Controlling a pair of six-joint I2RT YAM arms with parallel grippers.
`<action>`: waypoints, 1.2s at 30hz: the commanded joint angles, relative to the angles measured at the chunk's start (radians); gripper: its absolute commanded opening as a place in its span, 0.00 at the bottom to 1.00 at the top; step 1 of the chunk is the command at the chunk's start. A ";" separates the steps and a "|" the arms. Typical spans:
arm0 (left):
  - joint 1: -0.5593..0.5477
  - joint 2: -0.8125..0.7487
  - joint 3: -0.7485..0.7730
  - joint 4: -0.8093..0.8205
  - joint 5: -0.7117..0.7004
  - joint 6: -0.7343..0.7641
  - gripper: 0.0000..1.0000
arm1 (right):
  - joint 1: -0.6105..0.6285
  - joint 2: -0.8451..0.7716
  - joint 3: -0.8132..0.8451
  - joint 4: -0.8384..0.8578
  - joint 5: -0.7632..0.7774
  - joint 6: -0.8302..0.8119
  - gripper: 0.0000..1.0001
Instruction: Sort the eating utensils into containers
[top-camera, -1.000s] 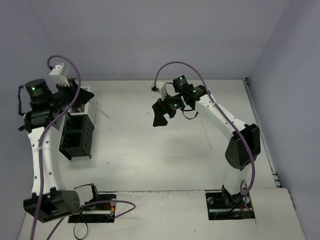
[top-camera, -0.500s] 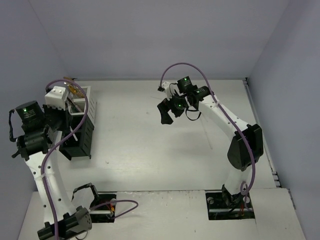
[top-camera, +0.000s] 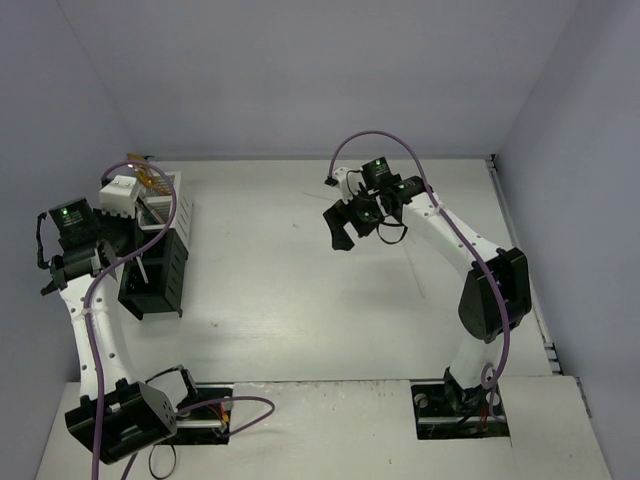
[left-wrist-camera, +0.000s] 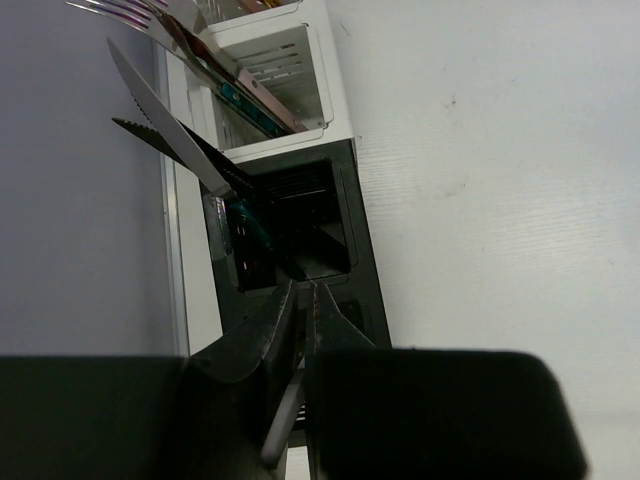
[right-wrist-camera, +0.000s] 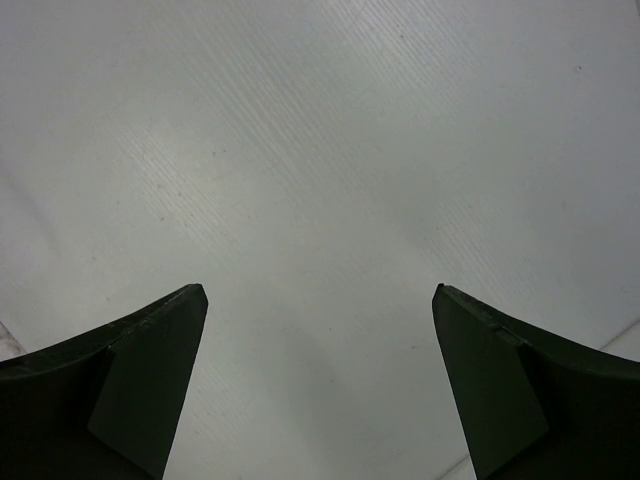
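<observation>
Two knives (left-wrist-camera: 170, 125) lean in one black container (left-wrist-camera: 345, 215); left gripper (left-wrist-camera: 303, 295) pinches one stick (left-wrist-camera: 282, 425), right gripper (right-wrist-camera: 318, 292) gapes empty.

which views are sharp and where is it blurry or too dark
Top view: soft even light, faint shadows, nothing blurred. Left wrist view: knives crisp, the left pincer up close a dark blur. Right wrist view: table evenly lit with a mild bright patch, right pincer black, detail lost.
</observation>
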 joint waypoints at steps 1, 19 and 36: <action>0.006 0.003 0.004 0.120 0.022 0.011 0.28 | -0.023 -0.065 -0.006 0.038 0.058 0.005 0.90; -0.001 -0.004 0.247 0.059 0.066 -0.019 0.70 | -0.247 0.106 -0.137 -0.021 0.498 -0.059 0.27; 0.001 -0.057 0.183 0.111 0.056 -0.077 0.73 | -0.241 0.276 -0.231 -0.004 0.436 -0.025 0.03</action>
